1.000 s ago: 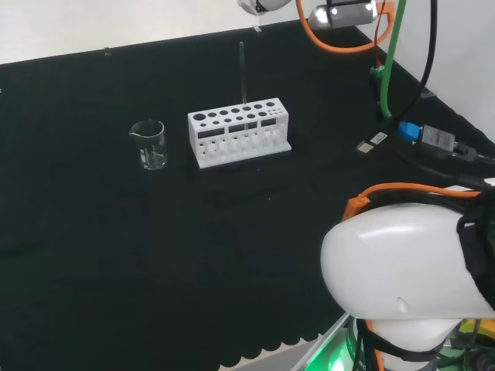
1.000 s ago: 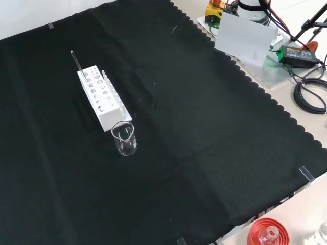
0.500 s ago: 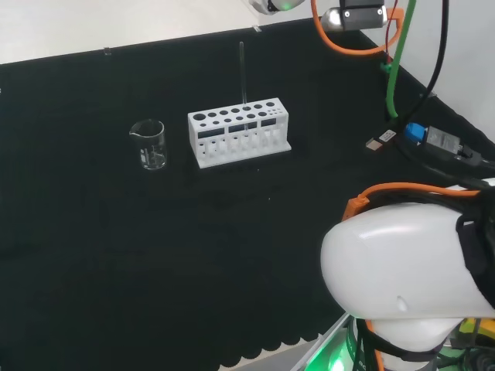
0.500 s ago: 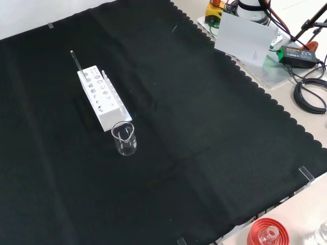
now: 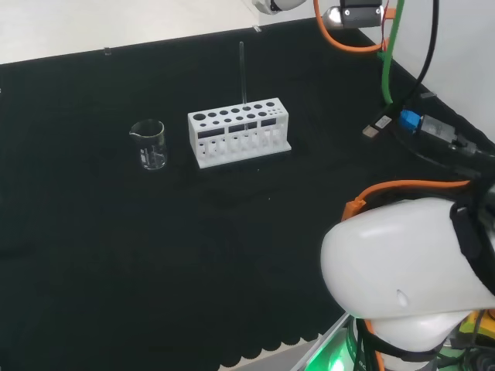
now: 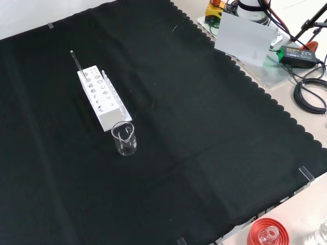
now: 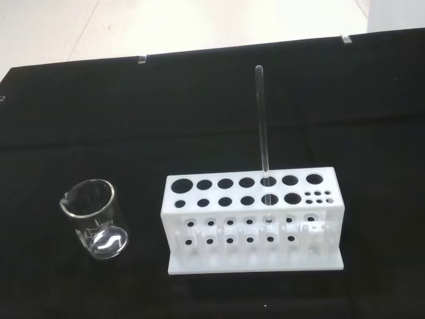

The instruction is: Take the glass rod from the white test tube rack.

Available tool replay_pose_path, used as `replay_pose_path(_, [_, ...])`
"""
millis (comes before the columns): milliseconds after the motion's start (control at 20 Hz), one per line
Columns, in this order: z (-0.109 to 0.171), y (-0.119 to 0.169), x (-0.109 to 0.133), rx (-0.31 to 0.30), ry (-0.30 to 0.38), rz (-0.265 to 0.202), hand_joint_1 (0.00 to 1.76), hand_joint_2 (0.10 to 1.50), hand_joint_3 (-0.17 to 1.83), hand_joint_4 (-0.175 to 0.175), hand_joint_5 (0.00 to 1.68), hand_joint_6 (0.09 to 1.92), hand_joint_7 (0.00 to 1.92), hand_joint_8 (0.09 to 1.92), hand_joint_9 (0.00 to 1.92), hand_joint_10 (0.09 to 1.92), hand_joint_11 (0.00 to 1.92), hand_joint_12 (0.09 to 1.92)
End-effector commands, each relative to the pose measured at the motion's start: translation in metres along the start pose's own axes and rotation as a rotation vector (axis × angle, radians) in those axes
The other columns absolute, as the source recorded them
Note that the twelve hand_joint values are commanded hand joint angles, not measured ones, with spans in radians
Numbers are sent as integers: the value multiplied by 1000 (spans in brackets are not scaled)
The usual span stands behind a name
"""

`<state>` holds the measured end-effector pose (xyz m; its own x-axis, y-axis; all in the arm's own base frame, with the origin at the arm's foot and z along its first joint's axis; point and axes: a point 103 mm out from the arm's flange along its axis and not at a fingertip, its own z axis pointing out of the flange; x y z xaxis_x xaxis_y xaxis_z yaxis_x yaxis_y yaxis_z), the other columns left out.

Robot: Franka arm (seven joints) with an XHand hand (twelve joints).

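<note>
None of the task is done yet, as far as you can judge: the glass rod (image 7: 262, 119) stands upright in the white test tube rack (image 7: 252, 222), untouched, and nothing is near it. What is left is everything: the approach, the grasp on the free upper length of the rod, and the straight lift out of its hole.

Hand: you cannot tell whether its fingers are apart or together. Note it as undetermined. The wrist view looks at the rack and rod from some way off, so you can take it that the hand is well apart from both.

Black cloth (image 6: 204, 132): it covers the bench and carries the ware. In the front view the rack sits in the far left part of the cloth, well in from the edges.

Rack: one long white block with two rows of holes on top, large ones along most of its length and a cluster of small ones at one end. One hole in the back row, as the wrist view shows it, holds the rod; every other hole looks empty.

Beaker (image 7: 95, 220): clear glass, with a spout, standing upright just beside one short end of the rack, apart from it. It appears empty.

Rod: thin, clear, plumb, rising well above the rack top.
</note>
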<state>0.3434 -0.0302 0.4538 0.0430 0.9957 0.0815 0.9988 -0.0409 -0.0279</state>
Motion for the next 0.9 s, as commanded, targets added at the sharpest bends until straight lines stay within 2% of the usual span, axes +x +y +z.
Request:
replay_pose_path(50, [6, 27, -10, 7, 2, -9, 562, 846, 430, -38, 88, 87, 0, 546, 33, 958, 0, 1403])
replay_pose_path(900, [25, 101, -4, 42, 11, -59, 555, 847, 447, -43, 112, 87, 0, 675, 79, 971, 0, 1458])
